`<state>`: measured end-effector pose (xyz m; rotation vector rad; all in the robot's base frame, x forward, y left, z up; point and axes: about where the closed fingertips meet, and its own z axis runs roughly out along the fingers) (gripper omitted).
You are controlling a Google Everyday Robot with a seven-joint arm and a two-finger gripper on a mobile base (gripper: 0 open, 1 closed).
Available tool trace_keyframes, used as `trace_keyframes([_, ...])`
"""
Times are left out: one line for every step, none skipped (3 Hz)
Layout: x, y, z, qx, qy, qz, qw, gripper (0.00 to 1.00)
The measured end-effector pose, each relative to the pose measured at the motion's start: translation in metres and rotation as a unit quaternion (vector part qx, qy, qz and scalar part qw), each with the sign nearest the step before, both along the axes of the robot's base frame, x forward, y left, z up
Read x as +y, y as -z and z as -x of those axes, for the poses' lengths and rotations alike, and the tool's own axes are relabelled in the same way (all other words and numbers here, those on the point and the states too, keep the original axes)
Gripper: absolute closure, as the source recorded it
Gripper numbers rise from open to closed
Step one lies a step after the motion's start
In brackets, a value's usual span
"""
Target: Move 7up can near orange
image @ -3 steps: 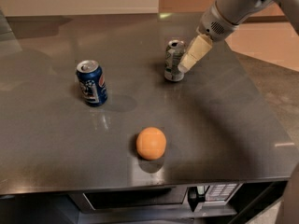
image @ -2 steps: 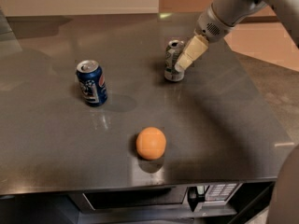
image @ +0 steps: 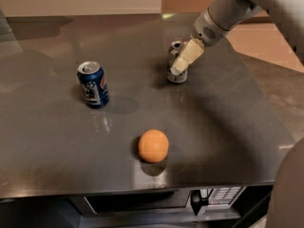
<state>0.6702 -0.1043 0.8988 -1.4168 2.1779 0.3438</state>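
**Now: the pincer settles onto the 7up can; nothing carried yet**

Camera view. The pincer [image: 183, 63], at the end of the arm [image: 223, 13] reaching in from the upper right, lies across the right-hand side of the 7up can [image: 173, 56]. A moment ago it sat a little higher and further right, so it has slid down and in against the can. How wide it stands, and whether it has hold of the can, cannot be told.

The can itself has not shifted. It stands upright at the back of the grey surface [image: 228, 118], well apart from the orange [image: 153, 146], which rests near the front edge. The blue Pepsi can [image: 93, 84] stands to the left, clear of both.

Judged from this layout, the approach looks finished and the carrying has not begun. The can must still travel forward across the surface to reach the orange.
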Motion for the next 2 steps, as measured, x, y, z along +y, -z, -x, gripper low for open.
trace_keyframes([0.0054,0.0031,-0.0030,0.002,-0.003,-0.007,1.0000,0.18])
trace_keyframes([0.0086,0.0016,-0.0029,0.001,-0.006,-0.016,0.9999,0.41])
